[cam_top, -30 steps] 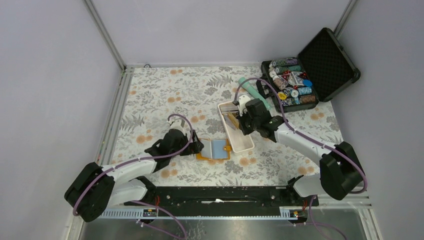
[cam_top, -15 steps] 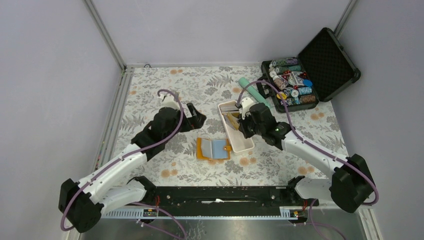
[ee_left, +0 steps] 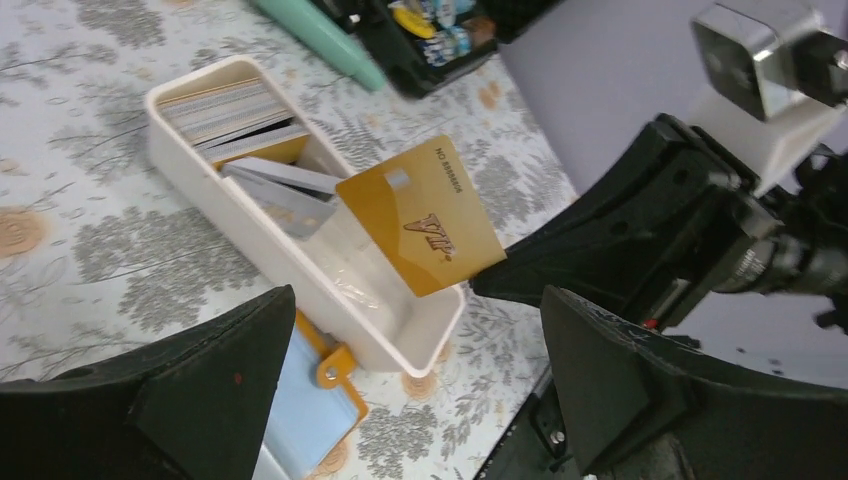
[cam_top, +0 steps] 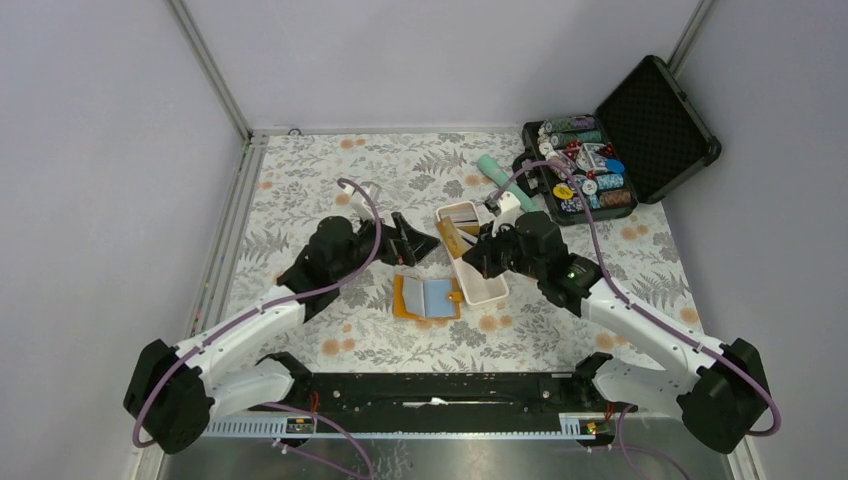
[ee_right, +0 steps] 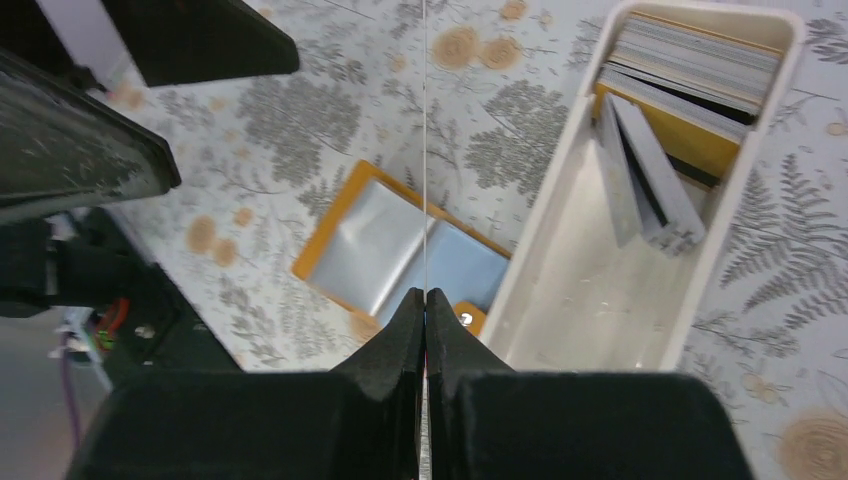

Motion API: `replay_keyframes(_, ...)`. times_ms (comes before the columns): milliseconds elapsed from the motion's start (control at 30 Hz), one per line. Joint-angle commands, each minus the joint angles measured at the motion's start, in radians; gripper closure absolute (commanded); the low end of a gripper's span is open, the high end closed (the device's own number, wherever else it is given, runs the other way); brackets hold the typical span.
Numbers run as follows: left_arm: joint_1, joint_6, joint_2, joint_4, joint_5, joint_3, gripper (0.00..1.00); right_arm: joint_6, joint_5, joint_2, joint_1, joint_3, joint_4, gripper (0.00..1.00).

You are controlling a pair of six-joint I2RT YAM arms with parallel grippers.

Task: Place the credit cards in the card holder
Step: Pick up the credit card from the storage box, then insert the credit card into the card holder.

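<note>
- Top view: left gripper (cam_top: 415, 243) hovers with its jaws spread, just far of the open card holder (cam_top: 428, 297). Right gripper (cam_top: 470, 256) is over the white tray (cam_top: 492, 292).
- Left wrist: right gripper pinches a gold credit card (ee_left: 420, 215) above the tray's near half. The other cards (ee_left: 225, 112) are stacked at its far end.
- Right wrist: jaws pressed on the card, seen edge-on. The card holder lies open, left of the tray.

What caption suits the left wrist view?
The right gripper holds a gold card over the tray; holder open alongside.
</note>
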Motion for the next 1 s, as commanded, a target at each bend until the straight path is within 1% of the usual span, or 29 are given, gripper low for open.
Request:
replay_keyframes(0, 0.02, -0.064, -0.053, 0.297, 0.172, -0.063, 0.01, 0.194, -0.115, -0.07, 0.006, -0.028, 0.142, 1.0)
replay_keyframes(167, 0.042, -0.16, -0.066, 0.403, 0.236, -0.095, 0.01, 0.324, -0.218, -0.143, 0.005, -0.059, 0.264, 1.0)
replay_keyframes(367, 0.054, -0.243, -0.101, 0.484, 0.299, -0.107, 0.02, 0.385, -0.292, -0.169, 0.004, -0.057, 0.322, 1.0)
replay_keyframes(400, 0.056, -0.259, -0.105, 0.509, 0.312, -0.111, 0.05, 0.397, -0.305, -0.169, 0.004, -0.06, 0.336, 1.0)
replay_keyframes(500, 0.065, -0.316, -0.115, 0.597, 0.352, -0.134, 0.27, 0.426, -0.351, -0.17, 0.003, -0.063, 0.38, 1.0)
replay_keyframes(567, 0.068, -0.347, -0.116, 0.644, 0.368, -0.148, 0.4, 0.442, -0.373, -0.171, 0.001, -0.063, 0.401, 1.0)
replay_keyframes(633, 0.072, -0.364, -0.115, 0.657, 0.377, -0.154, 0.49, 0.45, -0.387, -0.175, -0.001, -0.058, 0.408, 1.0)
replay_keyframes(800, 0.074, -0.389, -0.112, 0.693, 0.384, -0.166, 0.62, 0.46, -0.402, -0.18, -0.002, -0.053, 0.409, 1.0)
replay_keyframes(967, 0.074, -0.401, -0.109, 0.712, 0.383, -0.174, 0.88, 0.461, -0.419, -0.176, -0.004, -0.053, 0.407, 1.0)
